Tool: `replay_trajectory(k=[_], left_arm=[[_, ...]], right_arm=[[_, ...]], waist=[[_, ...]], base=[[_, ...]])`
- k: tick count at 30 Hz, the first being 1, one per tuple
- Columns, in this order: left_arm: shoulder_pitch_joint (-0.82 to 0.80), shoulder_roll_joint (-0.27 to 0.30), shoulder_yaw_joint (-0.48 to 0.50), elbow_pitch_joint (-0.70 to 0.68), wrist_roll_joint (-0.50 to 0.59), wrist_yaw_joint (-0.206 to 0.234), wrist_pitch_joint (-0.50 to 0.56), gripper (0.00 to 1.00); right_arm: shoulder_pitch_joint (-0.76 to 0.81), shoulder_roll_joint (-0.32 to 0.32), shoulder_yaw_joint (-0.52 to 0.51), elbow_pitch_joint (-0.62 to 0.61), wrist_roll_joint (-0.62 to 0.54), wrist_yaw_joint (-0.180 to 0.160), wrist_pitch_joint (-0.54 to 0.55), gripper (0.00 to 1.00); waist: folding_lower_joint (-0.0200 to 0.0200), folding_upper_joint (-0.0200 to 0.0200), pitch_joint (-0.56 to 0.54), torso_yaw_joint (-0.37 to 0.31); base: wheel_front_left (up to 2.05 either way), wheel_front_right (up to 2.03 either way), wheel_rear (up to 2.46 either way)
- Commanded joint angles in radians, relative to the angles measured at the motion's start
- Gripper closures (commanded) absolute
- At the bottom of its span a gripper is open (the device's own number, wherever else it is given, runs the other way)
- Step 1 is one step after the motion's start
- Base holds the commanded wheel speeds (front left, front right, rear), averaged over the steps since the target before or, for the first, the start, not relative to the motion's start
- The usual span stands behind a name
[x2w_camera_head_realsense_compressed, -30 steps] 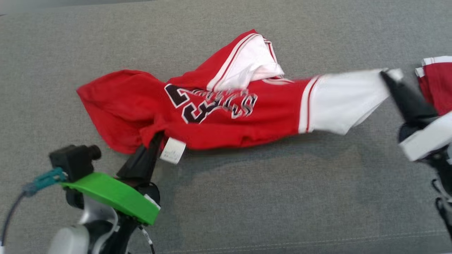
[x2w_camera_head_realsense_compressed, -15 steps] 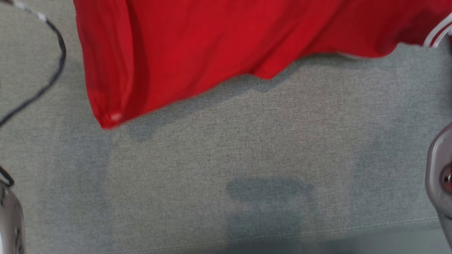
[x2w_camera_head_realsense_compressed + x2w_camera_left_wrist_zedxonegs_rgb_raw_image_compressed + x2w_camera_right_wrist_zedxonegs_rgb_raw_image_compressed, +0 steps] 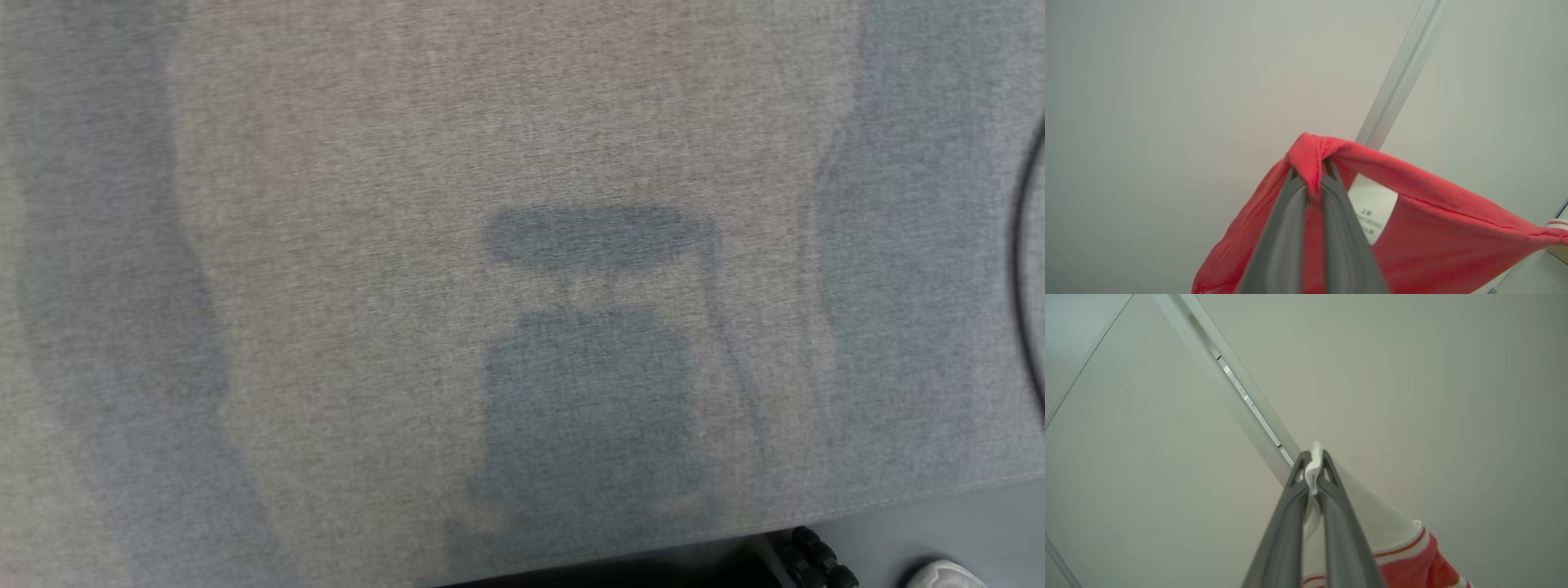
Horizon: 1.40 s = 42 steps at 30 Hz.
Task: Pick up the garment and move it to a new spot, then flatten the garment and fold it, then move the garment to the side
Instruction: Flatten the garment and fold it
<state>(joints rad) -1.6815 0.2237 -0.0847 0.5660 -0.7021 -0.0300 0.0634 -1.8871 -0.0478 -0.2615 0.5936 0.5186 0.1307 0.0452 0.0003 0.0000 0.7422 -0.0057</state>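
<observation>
Over on the left, the left hand [image 3: 1310, 169] is pinched tight on a bunched corner of the red garment [image 3: 1433, 228]. The cloth is squeezed in its grip and pokes out just past the tips. From that pinch the garment hangs in the air, one edge pulled taut towards the right of the left wrist view. A white label [image 3: 1372, 212] shows through the gap beneath that edge. Behind is a pale flat surface crossed by a metal rail [image 3: 1400, 77]. In the head view the grey cloth worktop [image 3: 326, 245] carries soft shadows [image 3: 588, 392], a blocky one in the middle and long ones at either side. A thin black cable [image 3: 1020, 269] curves along its right edge. Over on the right, the right hand [image 3: 1312, 459] is clamped just as tight on the rim of the white sleeve [image 3: 1372, 522]. The sleeve falls away below it to a red-and-white striped band [image 3: 1404, 547] and then to red cloth.
</observation>
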Motion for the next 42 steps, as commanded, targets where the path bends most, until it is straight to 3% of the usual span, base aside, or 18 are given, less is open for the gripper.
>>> replay_trajectory(k=[1,7,13,17,19,23,29,32,37,42], left_arm=[[0.064,0.032,-0.009,0.027,0.002,-0.042,-0.027,1.00],[0.384,0.119,-0.045,0.033,-0.007,-0.094,-0.117,1.00],[0.775,0.133,-0.071,-0.040,-0.089,-0.098,-0.137,1.00],[0.967,0.141,-0.058,-0.125,-0.137,-0.098,-0.144,1.00],[1.110,0.148,-0.043,-0.190,-0.159,-0.089,-0.143,1.00],[1.410,0.135,-0.042,-0.351,-0.179,-0.020,-0.128,1.00],[1.837,0.064,-0.060,-0.647,-0.216,0.129,-0.094,1.00],[1.959,0.026,-0.095,-0.774,-0.229,0.177,-0.077,1.00],[1.990,0.001,-0.122,-0.892,-0.247,0.225,-0.036,1.00],[1.866,-0.017,-0.111,-0.915,-0.350,0.225,0.057,1.00]], right_arm=[[0.100,-0.007,0.065,-0.019,0.061,0.000,-0.015,1.00],[0.595,-0.010,0.188,-0.241,0.232,0.000,-0.002,1.00],[1.186,-0.018,0.163,-0.474,0.314,0.000,0.013,1.00],[1.423,-0.014,0.164,-0.566,0.383,-0.001,0.023,1.00],[1.559,-0.013,0.165,-0.595,0.413,-0.001,0.017,1.00],[1.774,-0.014,0.175,-0.630,0.424,-0.001,0.009,1.00],[2.010,-0.059,0.186,-0.692,0.378,-0.001,-0.036,1.00],[2.100,-0.075,0.175,-0.742,0.371,-0.001,-0.060,1.00],[2.129,-0.065,0.145,-0.805,0.394,0.000,-0.054,1.00],[1.970,-0.059,0.162,-0.752,0.382,0.000,0.012,1.00]], waist=[[-0.0003,0.0000,0.013,-0.030],[-0.0003,0.0000,-0.060,-0.042],[-0.0003,0.0000,-0.196,-0.033],[-0.0003,0.0000,-0.274,-0.043],[-0.0003,0.0000,-0.325,-0.054],[-0.0003,0.0000,-0.422,-0.071],[-0.0003,0.0000,-0.485,-0.065],[-0.0003,0.0000,-0.490,-0.037],[-0.0003,0.0000,-0.471,-0.018],[-0.0003,0.0000,-0.413,-0.020]], base=[[0.00,0.00,0.00],[0.00,0.00,0.00],[0.00,0.00,0.00],[0.00,0.00,0.00],[0.00,0.00,0.00],[0.00,0.00,0.00],[0.00,0.00,0.00],[0.00,0.00,0.00],[0.00,0.00,0.00],[0.00,0.00,0.00]])
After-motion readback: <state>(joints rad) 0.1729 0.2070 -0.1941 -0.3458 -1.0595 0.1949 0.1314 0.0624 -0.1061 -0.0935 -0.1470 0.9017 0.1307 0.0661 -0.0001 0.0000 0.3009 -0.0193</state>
